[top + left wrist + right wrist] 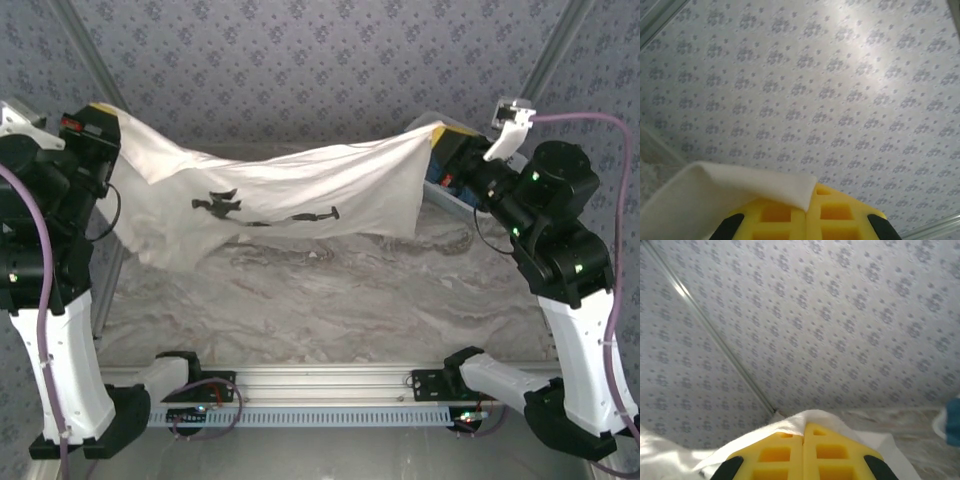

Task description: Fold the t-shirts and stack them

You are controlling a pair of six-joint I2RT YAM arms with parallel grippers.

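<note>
Shirt (300,190) hangs stretched above table (330,300), with left gripper (807,200) and right gripper (803,432) each clamped on a corner. Looks like spread-out before first fold. Next: lower both together and lay it flat.

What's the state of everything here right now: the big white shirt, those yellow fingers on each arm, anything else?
cream-white t-shirt, held up in the air, stretched wide and sagging in the middle, not folded.
left fingers, shut on one edge of the shirt.
right fingers, shut on the opposite edge of the shirt.
teal-blue thing, lying off to the right, untouched, too cropped to tell more.
</note>
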